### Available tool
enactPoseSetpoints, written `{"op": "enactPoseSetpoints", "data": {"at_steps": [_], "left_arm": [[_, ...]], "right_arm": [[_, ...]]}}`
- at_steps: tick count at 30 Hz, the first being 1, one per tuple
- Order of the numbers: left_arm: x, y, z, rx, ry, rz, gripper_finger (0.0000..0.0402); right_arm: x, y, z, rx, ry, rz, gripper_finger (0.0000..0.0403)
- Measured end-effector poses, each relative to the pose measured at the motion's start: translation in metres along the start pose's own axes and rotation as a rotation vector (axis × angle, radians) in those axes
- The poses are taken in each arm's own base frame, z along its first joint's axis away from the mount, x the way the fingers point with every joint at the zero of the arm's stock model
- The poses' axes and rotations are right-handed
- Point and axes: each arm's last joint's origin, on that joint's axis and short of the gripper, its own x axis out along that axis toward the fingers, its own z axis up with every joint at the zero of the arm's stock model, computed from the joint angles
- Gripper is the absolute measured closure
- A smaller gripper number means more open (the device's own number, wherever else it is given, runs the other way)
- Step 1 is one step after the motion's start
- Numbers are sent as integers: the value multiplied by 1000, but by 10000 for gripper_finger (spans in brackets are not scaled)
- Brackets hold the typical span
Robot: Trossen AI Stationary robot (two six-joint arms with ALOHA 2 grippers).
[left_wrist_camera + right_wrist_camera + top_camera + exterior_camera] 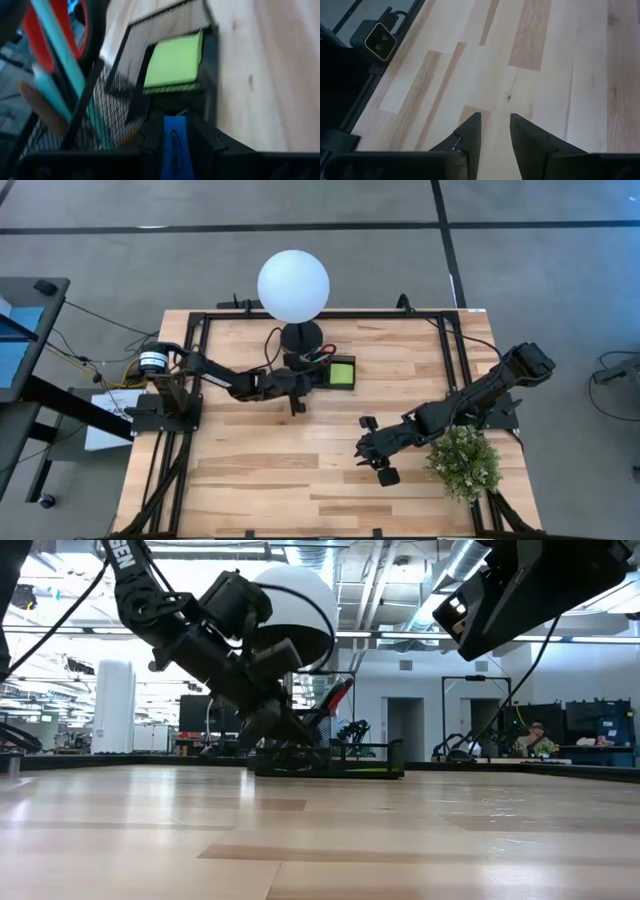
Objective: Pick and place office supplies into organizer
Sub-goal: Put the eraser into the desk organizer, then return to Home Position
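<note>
The black mesh organizer [125,85] stands beside the lamp's base on the table's far middle [322,370]. In it lie a lime-green sticky-note pad [176,61], red-handled scissors [47,42] and light-blue pens [60,75]. My left gripper [300,385] is at the organizer's left side, shut on a small blue eraser [175,145]. In the low view it hangs low at the organizer [330,762], from which the red handle [340,695] sticks up. My right gripper [495,131] hovers open over bare wood at the near right [375,460]. My left gripper pinches the blue eraser's two long sides [175,131] between its two fingers [150,142]. The eraser lies along the fingers, its free end toward the sticky-note pad. The fingers slant down from the table's left and hold the eraser off the table at the organizer's edge.
A white globe lamp [293,285] on a round black base [302,335] stands just behind the organizer. A green potted plant [465,462] sits at the near right beside my right arm. Black frame rails [455,350] run along the table's edges. Bare wood fills the near middle.
</note>
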Motion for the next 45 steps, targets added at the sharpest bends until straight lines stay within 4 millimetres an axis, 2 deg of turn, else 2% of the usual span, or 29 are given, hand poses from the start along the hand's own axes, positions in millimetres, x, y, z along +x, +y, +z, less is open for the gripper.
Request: {"op": "enactPoseSetpoints", "data": {"at_steps": [5,10,15,21,26,29,32,35,39,42,45], "left_arm": [[4,10,-7,-35,35,21,333],[5,12,-6,-49,18,26,288],[3,6,-3,-98,-6,-23,241],[-8,-4,10,-160,-52,-63,222],[-42,6,41,-248,-184,-67,224],[-73,18,58,-256,-244,-77,225],[-107,30,66,-257,-272,-92,226],[-138,42,66,-267,-265,-109,226],[-173,57,59,-398,-251,-144,226],[-194,64,49,-508,-208,-176,226],[-206,68,39,-618,-160,-166,226]], "right_arm": [[0,0,0,0,-2,-1,306],[0,0,1,1,-9,0,306],[0,0,1,1,-9,0,306],[0,-1,1,5,-7,-4,306],[0,-3,-3,38,32,-10,306],[0,-2,-5,52,53,10,306],[0,-2,-7,56,83,40,306],[-1,-8,-6,9,79,38,306],[-11,-18,-2,-17,63,28,306],[-32,-28,2,7,29,5,306],[-62,-39,7,33,-26,-28,306]]}}
